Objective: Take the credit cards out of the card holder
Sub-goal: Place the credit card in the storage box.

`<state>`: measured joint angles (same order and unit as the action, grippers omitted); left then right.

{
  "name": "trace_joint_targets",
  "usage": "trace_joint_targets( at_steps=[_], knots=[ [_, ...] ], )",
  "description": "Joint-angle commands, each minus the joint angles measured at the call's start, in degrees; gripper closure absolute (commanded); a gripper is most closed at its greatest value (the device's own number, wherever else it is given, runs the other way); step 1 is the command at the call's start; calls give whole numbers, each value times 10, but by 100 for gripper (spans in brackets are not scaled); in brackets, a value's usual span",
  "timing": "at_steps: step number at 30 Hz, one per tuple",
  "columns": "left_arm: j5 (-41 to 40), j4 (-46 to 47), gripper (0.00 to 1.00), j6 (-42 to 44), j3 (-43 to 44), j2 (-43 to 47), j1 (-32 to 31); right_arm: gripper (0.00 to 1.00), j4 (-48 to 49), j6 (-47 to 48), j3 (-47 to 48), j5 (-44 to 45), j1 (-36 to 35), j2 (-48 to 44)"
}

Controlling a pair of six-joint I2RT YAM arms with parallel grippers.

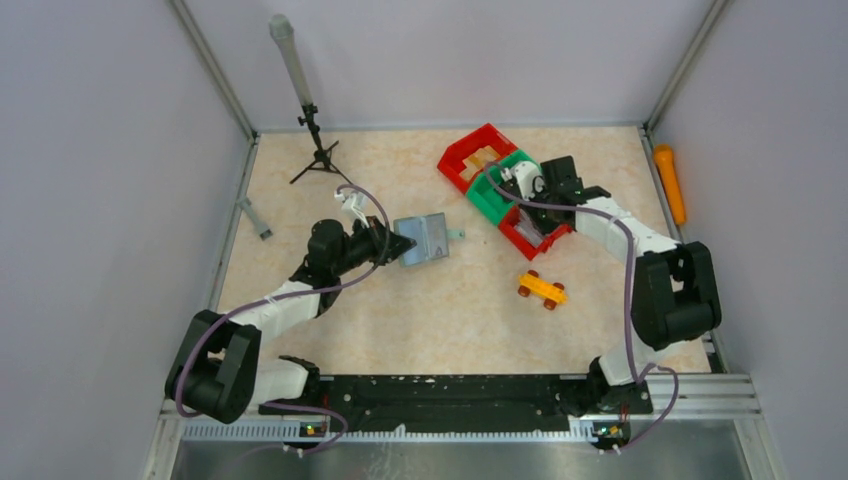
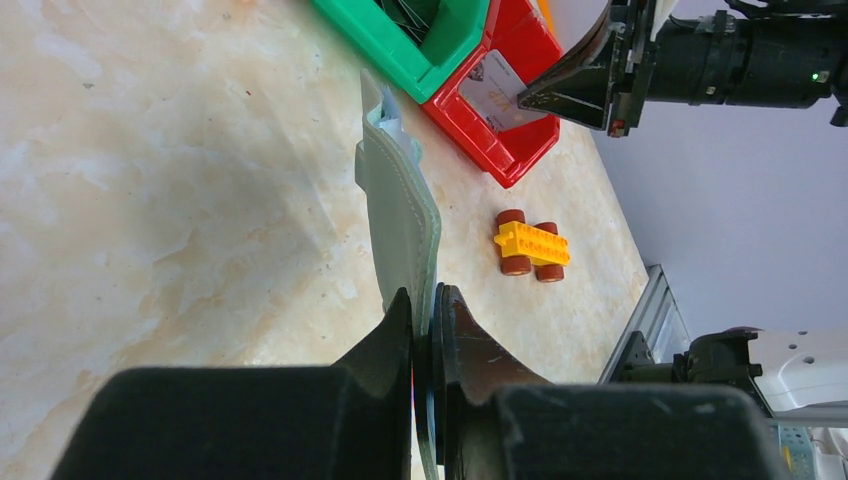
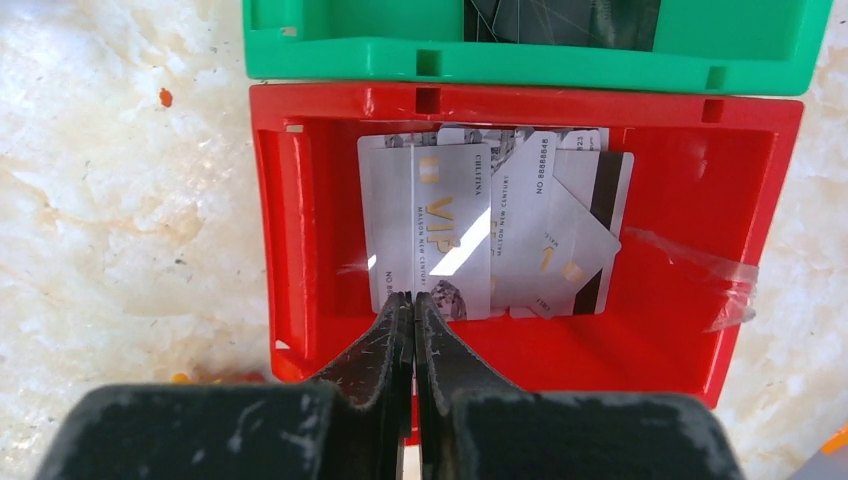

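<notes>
My left gripper (image 1: 396,244) (image 2: 428,302) is shut on one edge of the grey-green card holder (image 1: 424,238) (image 2: 400,205), which sticks out edge-on from the jaws well above the table. My right gripper (image 1: 540,202) (image 3: 413,297) points down into the nearest red bin (image 3: 690,220) and is shut on a pale grey credit card (image 2: 495,88) with gold lettering. That card appears only as a thin edge-on line in the right wrist view. Several more credit cards (image 3: 560,225) lie flat on the bin's floor.
A green bin (image 1: 508,190) (image 3: 540,55) and a second red bin (image 1: 476,155) adjoin the one with the cards. A yellow toy car (image 1: 541,289) (image 2: 532,245) stands in front of the bins. A black tripod (image 1: 316,150) and grey tool (image 1: 255,218) sit far left, an orange object (image 1: 670,183) by the right wall.
</notes>
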<state>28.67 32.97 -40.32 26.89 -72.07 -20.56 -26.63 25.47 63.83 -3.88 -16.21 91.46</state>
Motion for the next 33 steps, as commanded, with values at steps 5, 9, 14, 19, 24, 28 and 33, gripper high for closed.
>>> trace_joint_targets(
  at_steps=[5, 9, 14, 19, 24, 28, 33],
  knots=[
    [9, 38, 100, 9, 23, 5, -1, 69, 19, 5, 51, 3, 16, 56],
    [10, 38, 100, 9, 24, 4, -1, 34, 64, -5, 33, 76, 16, 48],
    [13, 38, 100, 10, 25, 3, 0, 32, 112, -35, 23, 136, 14, 33],
    [13, 39, 100, 10, 25, 3, -1, 33, 127, -49, 23, 174, 12, 21],
    [18, 39, 100, 10, 27, -1, -1, 34, 94, -67, 50, 179, 2, 13],
    [23, 41, 100, 9, 27, 1, -1, 29, 95, -89, 58, 172, -41, -33],
    [36, 54, 100, 2, 26, -1, -1, 31, 78, -240, 85, 174, -89, -47]
  ],
)
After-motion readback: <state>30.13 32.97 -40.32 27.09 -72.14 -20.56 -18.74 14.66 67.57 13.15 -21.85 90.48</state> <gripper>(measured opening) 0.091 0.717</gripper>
